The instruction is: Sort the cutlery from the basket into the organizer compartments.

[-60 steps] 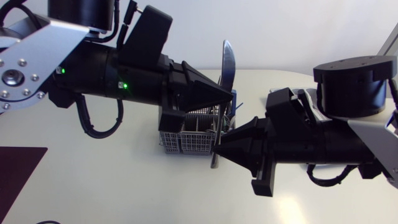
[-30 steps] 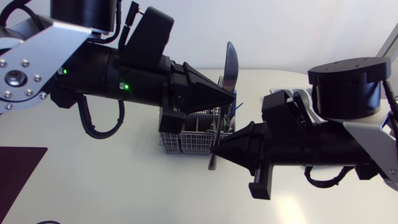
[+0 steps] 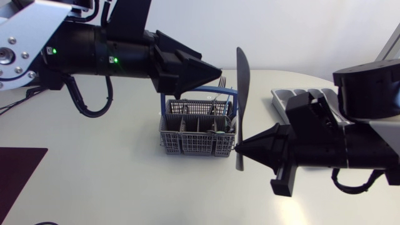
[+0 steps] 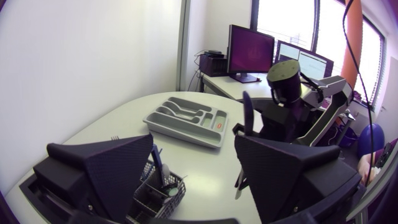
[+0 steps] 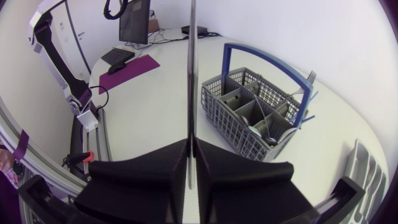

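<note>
Spreading pale under both arms, the desk [image 3: 94, 187] carries a dark purple mat [image 3: 19, 172] at one corner, a grey basket [image 3: 199, 132] with a blue handle mid-desk, and the grey organizer [image 3: 294, 99] near my right arm. The right claw [image 3: 239, 149] is clenched on a knife [image 3: 242, 81] (upright, blade up) just beside the basket. The left claw [image 3: 212, 67] is released, fingers wide apart, over the basket, where a fork [image 3: 221, 81] stands.
</note>
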Robot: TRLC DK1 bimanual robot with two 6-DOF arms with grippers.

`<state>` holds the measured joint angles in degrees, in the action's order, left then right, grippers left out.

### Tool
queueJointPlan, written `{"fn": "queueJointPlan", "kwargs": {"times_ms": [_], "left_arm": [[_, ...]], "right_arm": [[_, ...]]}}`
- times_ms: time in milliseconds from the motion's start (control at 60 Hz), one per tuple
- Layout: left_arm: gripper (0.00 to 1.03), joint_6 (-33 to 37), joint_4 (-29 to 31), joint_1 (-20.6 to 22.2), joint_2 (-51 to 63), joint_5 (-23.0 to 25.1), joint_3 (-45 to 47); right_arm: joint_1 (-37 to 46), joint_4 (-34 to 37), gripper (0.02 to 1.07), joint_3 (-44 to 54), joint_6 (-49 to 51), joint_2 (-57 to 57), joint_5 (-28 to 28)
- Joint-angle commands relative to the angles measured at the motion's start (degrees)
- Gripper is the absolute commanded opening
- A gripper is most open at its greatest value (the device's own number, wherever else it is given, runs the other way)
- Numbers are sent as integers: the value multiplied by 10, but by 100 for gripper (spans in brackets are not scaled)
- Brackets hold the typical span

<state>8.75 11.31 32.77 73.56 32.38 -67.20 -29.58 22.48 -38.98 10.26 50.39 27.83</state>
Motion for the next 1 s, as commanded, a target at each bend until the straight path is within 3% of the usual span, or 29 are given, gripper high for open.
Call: {"fn": "queueJointPlan", "kwargs": {"times_ms": [0, 300, 500, 767, 983], "left_arm": [[98, -11, -10, -7, 0, -14, -17], [98, 19, -24, 12, 18, -127, -2], [98, 46, -35, 16, 27, -155, 20], [98, 95, -35, 47, 39, -214, 41], [98, 123, -40, 69, 58, -256, 47]], "right_arm": [[27, 16, 8, 13, 23, -24, -2], [182, 54, 8, 43, 107, -57, 6], [293, 49, 8, 41, 151, -29, 14], [456, -6, 8, -16, 194, 113, 14], [523, -35, 8, -90, 208, 219, -16]]}}
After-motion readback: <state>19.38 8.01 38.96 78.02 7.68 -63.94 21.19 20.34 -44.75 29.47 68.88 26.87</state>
